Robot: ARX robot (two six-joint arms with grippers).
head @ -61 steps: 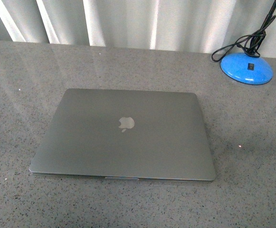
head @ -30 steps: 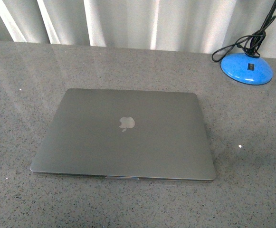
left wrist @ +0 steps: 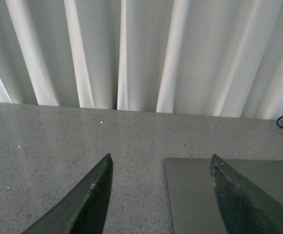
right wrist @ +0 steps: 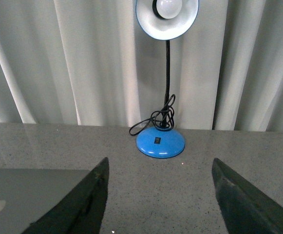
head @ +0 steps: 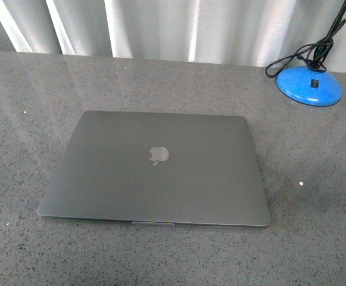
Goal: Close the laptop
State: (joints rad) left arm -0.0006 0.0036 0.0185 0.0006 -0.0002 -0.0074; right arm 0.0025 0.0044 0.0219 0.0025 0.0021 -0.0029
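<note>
Holding both grippers off the grey speckled table (head: 315, 226), I note neither arm shows in the front view. My left gripper (left wrist: 160, 195) has its jaws spread apart with nothing between them; the laptop (head: 155, 170) lies ahead of it, its far left corner showing between the dark fingers (left wrist: 90, 200), untouched. My right gripper (right wrist: 158, 197) is likewise spread and empty, the laptop's lid lying beyond and beside its left finger, not in contact as far as I can tell. Laptop itself: lid fully down, flat on the table near the middle, slightly left of centre, front edge toward me. Surface is matte grey metal, slim, rounded corners, with a pale apple logo (head: 158, 155) on the lid and a shallow notch in the near edge. Table is stone-like, flecked, faintly glossy. Far right, well apart from the laptop: a desk lamp (right wrist: 166, 73) with glossy blue domed base, black gooseneck, coiled black cord (head: 304, 56). Pleated white curtains (left wrist: 141, 53) behind.
</note>
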